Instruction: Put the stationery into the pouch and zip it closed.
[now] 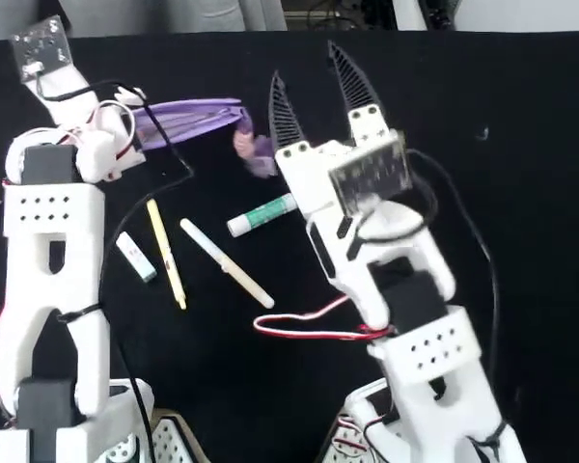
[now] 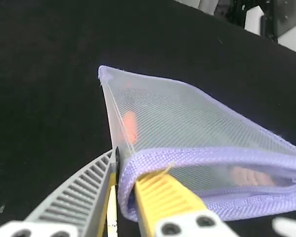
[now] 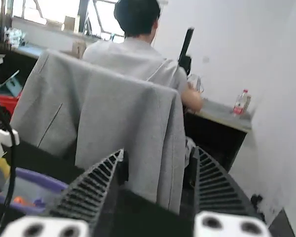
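**A:** From above, how far is the work?

**B:** Not far, I think. The purple mesh pouch (image 1: 188,121) is held up at the far left of the black table (image 1: 521,193) by the left gripper (image 1: 133,108). Something pink shows at its right end, so perhaps one piece is already inside. Four pieces lie on the table, nearer than the pouch: a small white eraser (image 1: 135,257), a thin yellow pencil (image 1: 166,253), a long cream-white pen (image 1: 227,262) and a white glue stick with a green label (image 1: 261,214).

**A:** And the right gripper (image 1: 303,62)?

**B:** It stands just right of the pouch, jaws wide apart, with nothing in them.

**A:** What does the left wrist view add?

**B:** The left gripper (image 2: 124,170) is clamped on the purple zip edge at one end of the pouch (image 2: 187,123), with the grey finger (image 2: 84,197) on one side and the yellow finger (image 2: 160,197) on the other. Pink-orange shapes (image 2: 130,126) show behind the mesh. The zip looks not closed to me.

**A:** And the right wrist view?

**B:** The right gripper (image 3: 158,152) is spread open and empty, and the pouch (image 3: 34,180) is close beside it. So I judge four pieces remain, then the zipping.
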You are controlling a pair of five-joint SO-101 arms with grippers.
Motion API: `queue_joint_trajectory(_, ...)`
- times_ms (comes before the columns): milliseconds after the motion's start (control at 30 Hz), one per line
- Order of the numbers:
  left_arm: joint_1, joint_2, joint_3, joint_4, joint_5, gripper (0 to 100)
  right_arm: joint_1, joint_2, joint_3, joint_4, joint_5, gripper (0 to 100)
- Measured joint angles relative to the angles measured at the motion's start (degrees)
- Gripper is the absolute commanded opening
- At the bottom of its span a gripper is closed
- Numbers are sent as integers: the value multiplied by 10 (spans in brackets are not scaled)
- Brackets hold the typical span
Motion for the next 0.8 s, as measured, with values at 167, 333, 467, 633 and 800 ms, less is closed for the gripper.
queue_joint_trajectory(167,0,-1,-47,62,0,28,-3,84,-101,187,-1,191)
queue_joint_trajectory(333,-1,-2,-126,128,0,28,-3,173,-111,258,-33,191)
queue_joint_trajectory(467,-4,-2,-164,144,0,28,-3,193,-89,258,-59,191)
queue_joint_trajectory(633,-31,40,-184,144,-1,28,-3,193,-45,258,-66,191)
queue_joint_trajectory(800,-49,167,-266,163,-15,28,-3,193,-10,260,-66,193)
